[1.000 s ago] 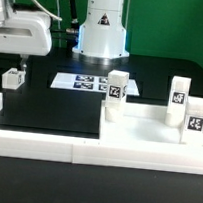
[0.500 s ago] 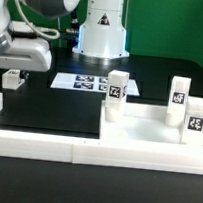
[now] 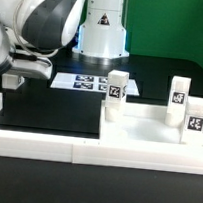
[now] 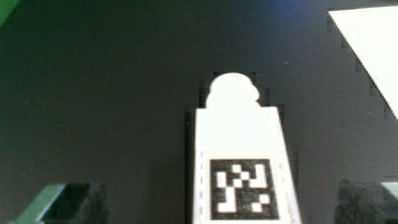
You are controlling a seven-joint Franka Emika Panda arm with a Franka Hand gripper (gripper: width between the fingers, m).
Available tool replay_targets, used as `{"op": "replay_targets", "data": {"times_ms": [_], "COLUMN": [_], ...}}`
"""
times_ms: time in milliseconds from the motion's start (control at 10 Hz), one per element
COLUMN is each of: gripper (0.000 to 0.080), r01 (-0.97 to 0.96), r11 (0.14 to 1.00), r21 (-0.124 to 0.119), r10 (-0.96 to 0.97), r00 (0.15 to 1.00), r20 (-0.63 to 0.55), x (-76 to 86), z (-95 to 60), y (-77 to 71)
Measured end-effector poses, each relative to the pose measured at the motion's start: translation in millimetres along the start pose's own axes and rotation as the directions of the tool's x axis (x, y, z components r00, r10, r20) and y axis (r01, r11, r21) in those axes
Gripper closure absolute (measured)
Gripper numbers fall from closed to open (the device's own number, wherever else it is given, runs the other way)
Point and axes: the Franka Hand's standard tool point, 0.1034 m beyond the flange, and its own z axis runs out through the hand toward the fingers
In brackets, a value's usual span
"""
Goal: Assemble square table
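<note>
The large white plastic square tray-like table top lies flat at the exterior view's right, and three short white block legs stand upright on it, each showing a black-and-white square tag: one at its far-left corner, one at its far-right corner, and one just in front of that at the right edge. A fourth white block leg lies flat on the black table surface, its rounded peg end pointing away from its tag, and shows in the exterior view at far left, well apart from the top.
</note>
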Motion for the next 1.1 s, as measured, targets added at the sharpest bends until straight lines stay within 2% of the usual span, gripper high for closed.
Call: {"op": "replay_targets", "data": {"times_ms": [300, 400, 500, 600, 700, 1100], "gripper": [0.015, 0.0271, 0.0271, 0.0441, 0.0514, 0.0514], "r01": [-0.011, -0.011, -0.011, -0.011, -0.012, -0.012], "r11": [1.0, 1.0, 1.0, 1.0, 1.0, 1.0], "r21": [0.007, 0.007, 0.007, 0.007, 0.007, 0.007], "r10": [0.011, 0.011, 0.011, 0.011, 0.012, 0.012], "r00": [1.0, 1.0, 1.0, 1.0, 1.0, 1.0], "r20": [0.006, 0.006, 0.006, 0.006, 0.006, 0.006], "x": [0.4, 0.4, 0.4, 0.4, 0.0, 0.0], "z": [2.3, 2.4, 2.5, 2.6, 2.6, 2.6], "y": [0.6, 0.7, 0.9, 1.0, 1.5, 1.7]}}
